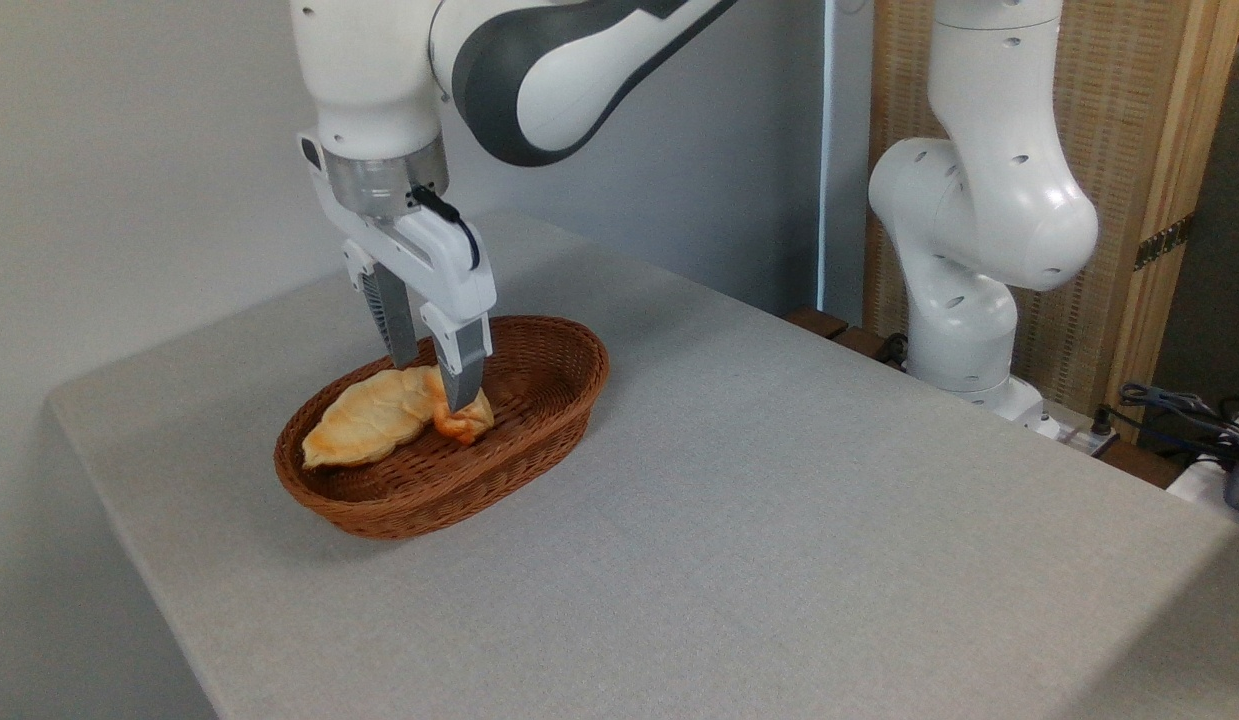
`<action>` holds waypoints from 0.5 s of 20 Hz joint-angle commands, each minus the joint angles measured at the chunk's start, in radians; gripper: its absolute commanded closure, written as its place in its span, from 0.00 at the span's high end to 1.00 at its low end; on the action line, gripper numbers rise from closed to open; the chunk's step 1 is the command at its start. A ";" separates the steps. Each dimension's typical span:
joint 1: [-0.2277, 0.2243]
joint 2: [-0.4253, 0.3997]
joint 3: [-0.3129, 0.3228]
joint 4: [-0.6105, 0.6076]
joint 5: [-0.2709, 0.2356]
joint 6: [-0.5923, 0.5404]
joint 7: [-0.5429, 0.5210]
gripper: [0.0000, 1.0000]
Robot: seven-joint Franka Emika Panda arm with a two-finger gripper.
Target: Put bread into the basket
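Note:
The reddish-brown wicker basket sits on the left part of the grey table. The bread, a small golden-orange bun, lies inside it near the middle, its left part hidden behind my near finger. My gripper points straight down into the basket just above the bun, open, with its fingers apart and nothing held between them. The near fingertip stands right at the bun; I cannot tell whether it touches.
A longer golden loaf lies in the left half of the basket, against the bun. The grey table stretches right and forward. The arm's white base stands at the back right, with cables beyond it.

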 commanded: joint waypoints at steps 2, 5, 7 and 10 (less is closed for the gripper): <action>0.003 -0.005 0.002 0.011 -0.008 -0.017 -0.006 1.00; 0.005 -0.009 0.005 0.011 -0.008 -0.019 -0.006 1.00; 0.005 -0.011 0.006 0.011 -0.008 -0.019 -0.008 1.00; 0.005 -0.011 0.012 0.011 -0.008 -0.019 -0.008 1.00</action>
